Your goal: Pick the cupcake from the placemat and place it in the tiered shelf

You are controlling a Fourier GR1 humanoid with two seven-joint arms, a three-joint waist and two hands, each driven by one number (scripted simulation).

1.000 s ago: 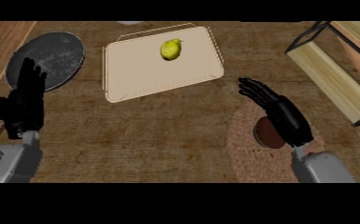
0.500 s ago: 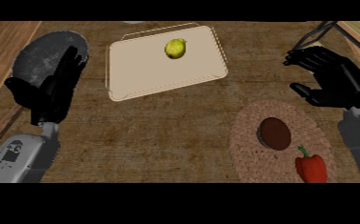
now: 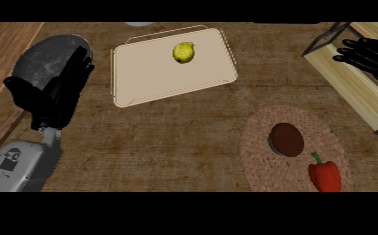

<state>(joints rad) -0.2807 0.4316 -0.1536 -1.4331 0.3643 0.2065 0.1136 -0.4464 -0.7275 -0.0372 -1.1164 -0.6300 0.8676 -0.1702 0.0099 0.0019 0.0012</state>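
**Cupcake waits below the right hand**

Cupcake (image 3: 286,139) sits untouched on the round placemat (image 3: 258,129) — a red pepper (image 3: 325,175) just beside it. Right hand (image 3: 359,55), fingers relaxed and holding nothing, hovers over the tiered shelf (image 3: 347,86), so the cupcake lies down-left of it (nearer than to the left hand (image 3: 53,94), resting open far left).

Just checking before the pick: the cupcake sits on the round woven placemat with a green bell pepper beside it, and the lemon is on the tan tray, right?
Not quite: the bell pepper is red, not green, as the head view shows. The rest holds: the cupcake sits on the round woven placemat with the pepper beside it, and the lemon is on the tan tray.
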